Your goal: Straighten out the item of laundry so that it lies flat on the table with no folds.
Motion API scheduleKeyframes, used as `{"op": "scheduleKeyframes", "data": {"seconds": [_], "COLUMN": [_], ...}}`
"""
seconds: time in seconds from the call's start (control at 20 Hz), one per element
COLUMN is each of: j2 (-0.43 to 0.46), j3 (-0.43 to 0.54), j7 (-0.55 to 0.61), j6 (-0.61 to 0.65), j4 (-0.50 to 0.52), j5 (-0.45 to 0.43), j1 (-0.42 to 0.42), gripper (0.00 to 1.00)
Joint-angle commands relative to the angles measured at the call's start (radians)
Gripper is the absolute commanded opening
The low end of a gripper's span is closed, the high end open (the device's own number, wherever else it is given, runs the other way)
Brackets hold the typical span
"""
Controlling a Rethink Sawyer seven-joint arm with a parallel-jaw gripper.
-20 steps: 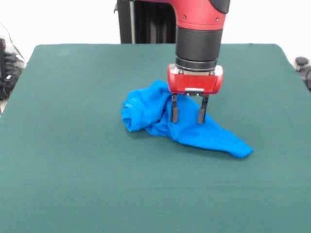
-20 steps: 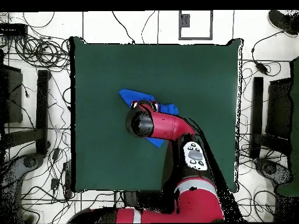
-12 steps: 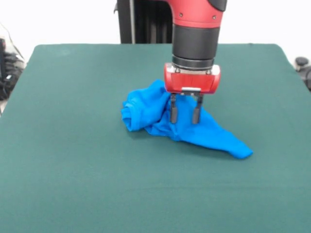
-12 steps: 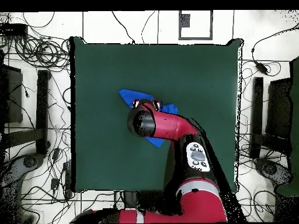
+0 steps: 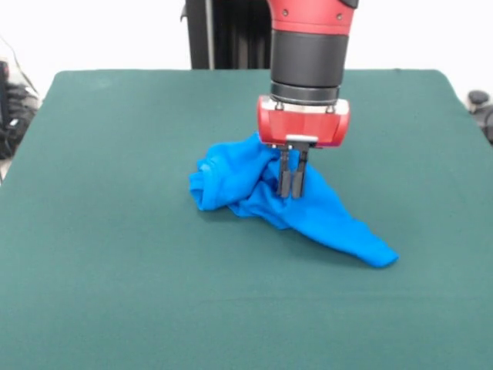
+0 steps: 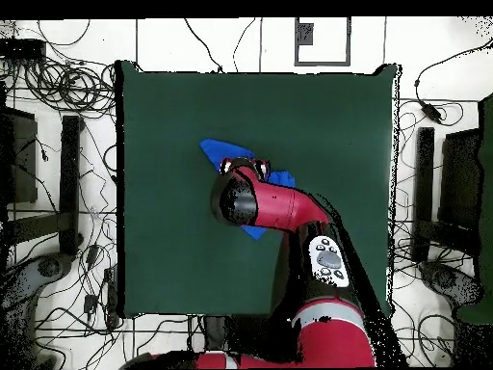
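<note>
The item of laundry [image 5: 254, 185] is a bright blue shirt, crumpled in a heap near the middle of the dark green table [image 5: 115, 254]. A bunched lump sits at its left and a tapering tail runs to the lower right. My gripper [image 5: 292, 183] hangs at a slight tilt over the heap's middle, its two black fingers [image 5: 285, 177] drawn together on a ridge of the cloth. In the overhead view the arm covers most of the item of laundry [image 6: 217, 152]; only blue corners show around the wrist, and the gripper itself is hidden.
Green felt surrounds the shirt on every side. Cables, stands and equipment [image 6: 58, 164] lie on the floor around the table in the overhead view.
The fingers have closed from wide apart to nearly together, pinching the cloth. The gripper shifted slightly left, and the shirt's tail shifted a little toward the front camera.
</note>
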Motion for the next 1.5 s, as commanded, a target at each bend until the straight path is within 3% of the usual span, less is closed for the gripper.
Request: {"op": "scheduleKeyframes", "data": {"seconds": [0.05,0.25,0.35,0.6,1.0,1.25,1.5], "j2": [0.02,0.018,0.018,-0.005,-0.214,-0.34,-0.372], "j3": [0.067,0.069,0.024,0.04,0.006,0.013,0.029], "j7": [0.119,0.117,0.111,0.16,0.213,0.174,0.163], "j6": [-0.042,-0.041,-0.017,-0.034,0.139,0.278,0.307], "j4": [0.007,0.01,-0.008,0.046,0.187,0.238,0.257], "j5": [-0.05,-0.05,-0.047,-0.02,0.045,0.058,0.057], "j1": [0.005,0.004,0.038,0.042,0.107,0.086,0.067], "gripper": [0.0,0.0,0.0,0.0,0.0,0.0,0.0]}}
